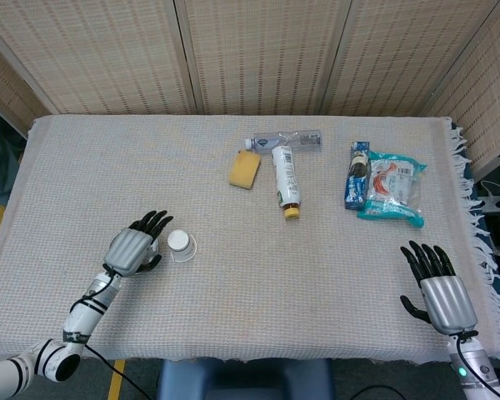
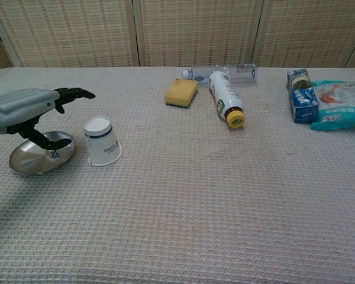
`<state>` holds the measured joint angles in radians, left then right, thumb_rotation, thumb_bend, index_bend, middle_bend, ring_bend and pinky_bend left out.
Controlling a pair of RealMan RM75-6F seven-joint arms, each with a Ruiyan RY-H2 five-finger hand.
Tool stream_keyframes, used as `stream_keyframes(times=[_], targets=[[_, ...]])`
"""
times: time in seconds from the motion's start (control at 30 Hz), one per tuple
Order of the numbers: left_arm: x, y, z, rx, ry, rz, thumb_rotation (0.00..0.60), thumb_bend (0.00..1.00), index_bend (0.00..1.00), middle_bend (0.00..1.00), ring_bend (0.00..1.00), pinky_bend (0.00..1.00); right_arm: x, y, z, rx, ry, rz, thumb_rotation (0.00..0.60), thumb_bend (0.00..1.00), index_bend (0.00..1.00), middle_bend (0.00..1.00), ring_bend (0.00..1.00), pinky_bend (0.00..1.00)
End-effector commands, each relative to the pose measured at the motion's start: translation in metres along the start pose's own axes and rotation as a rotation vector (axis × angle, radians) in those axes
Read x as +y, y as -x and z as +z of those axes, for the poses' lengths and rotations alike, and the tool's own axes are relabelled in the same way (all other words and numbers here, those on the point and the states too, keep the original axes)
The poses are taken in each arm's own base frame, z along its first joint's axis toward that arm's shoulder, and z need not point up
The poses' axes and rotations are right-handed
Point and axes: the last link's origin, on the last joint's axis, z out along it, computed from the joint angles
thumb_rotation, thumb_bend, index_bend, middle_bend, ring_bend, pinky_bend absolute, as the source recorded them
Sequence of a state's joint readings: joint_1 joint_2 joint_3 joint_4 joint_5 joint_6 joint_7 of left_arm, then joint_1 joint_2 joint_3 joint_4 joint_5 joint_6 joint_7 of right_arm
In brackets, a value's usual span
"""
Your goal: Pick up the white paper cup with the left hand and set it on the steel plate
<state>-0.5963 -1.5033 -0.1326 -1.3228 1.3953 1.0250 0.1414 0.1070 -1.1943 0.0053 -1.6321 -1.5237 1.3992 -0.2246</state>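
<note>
Just now the left hand (image 1: 133,248) hovers above the round steel plate (image 2: 25,163), its dark fingers (image 2: 74,93) spread and reaching forward, holding nothing. In the chest view its thumb dips toward the plate's bowl, beside a small white die (image 2: 54,153) that lies there; whether the thumb touches the plate cannot be told. From the head camera the hand covers nearly all of the plate.

Just beside the left hand's fingertips, toward the middle of the table, stands the white paper cup with a blue band (image 2: 101,141). It is upside down, wide rim on the woven beige tablecloth (image 1: 258,300), its edge close against the plate's edge. The fingers pass near its top without touching it.

Well beyond the left hand, at the far side of the table, lie a yellow sponge (image 1: 244,170), a white plastic bottle with a yellow cap (image 1: 286,180) on its side, and a clear plastic bottle (image 1: 292,139) lying crosswise behind it.

Over at the other near corner, the right hand (image 1: 440,292) hovers by the table's edge, palm down, its black fingers apart and empty. Ahead of it, near the far edge, are a blue snack packet (image 1: 357,174) and a teal snack bag (image 1: 391,187) touching side by side.
</note>
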Motion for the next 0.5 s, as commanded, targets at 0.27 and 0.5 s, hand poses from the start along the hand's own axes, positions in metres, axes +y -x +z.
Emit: stream_keyframes(times=[0.27,0.5], targets=[[0.006,0.007,0.011,-0.027,0.006,0.027,0.600,0.34,0.05,0.05,0.00,0.11,0.002,0.001,0.003,-0.011,0.006,-0.001,0.555,0.18,0.00,0.00,0.00,0.00],[0.011,0.012,0.015,-0.023,0.019,0.030,0.600,0.34,0.12,0.08,0.02,0.15,0.002,0.001,0.003,-0.012,0.005,0.002,0.554,0.18,0.00,0.00,0.00,0.00]])
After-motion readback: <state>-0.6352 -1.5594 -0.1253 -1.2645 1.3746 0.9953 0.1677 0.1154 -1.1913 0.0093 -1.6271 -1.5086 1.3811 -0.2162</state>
